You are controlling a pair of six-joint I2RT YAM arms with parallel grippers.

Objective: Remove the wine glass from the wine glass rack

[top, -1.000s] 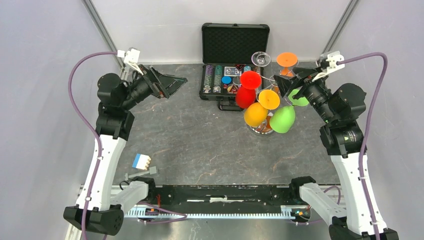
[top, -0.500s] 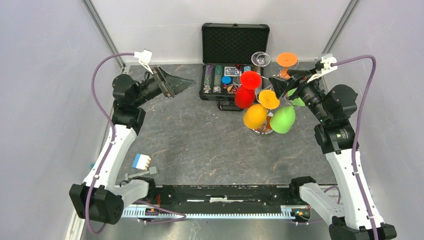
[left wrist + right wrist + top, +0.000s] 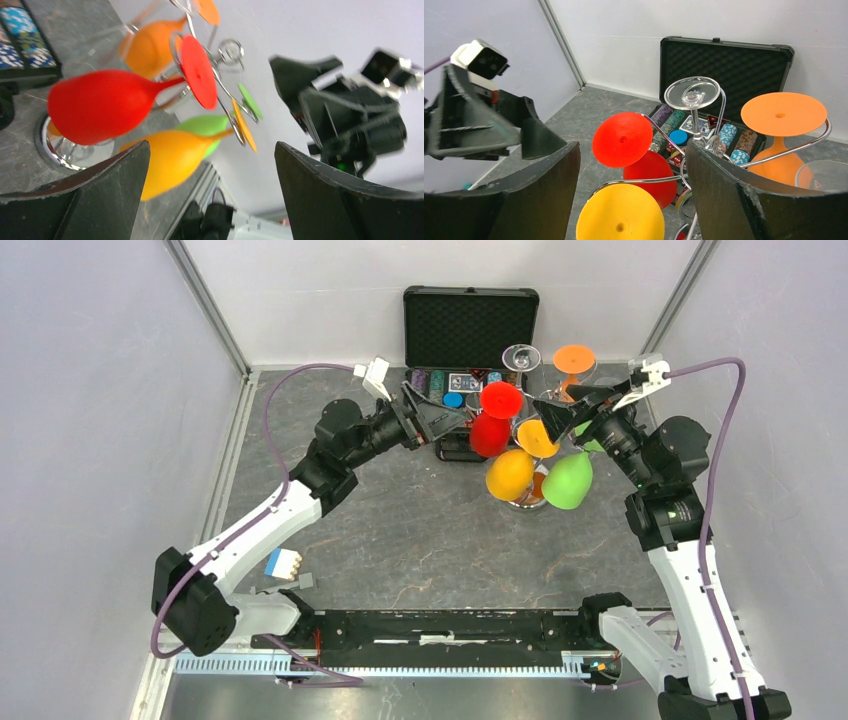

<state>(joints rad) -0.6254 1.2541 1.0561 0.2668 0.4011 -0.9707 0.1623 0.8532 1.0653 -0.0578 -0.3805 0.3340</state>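
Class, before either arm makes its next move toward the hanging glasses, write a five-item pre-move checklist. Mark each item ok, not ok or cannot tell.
1. Jaws of the left gripper open: ok.
2. Jaws of the right gripper open: ok.
3. The red wine glass hangs by its foot on the wine glass rack: ok.
4. A gripper closed on a glass: not ok; neither grips one.
5. Free room around the red wine glass: not ok; the yellow glass hangs close beside it, so a pull could knock it.
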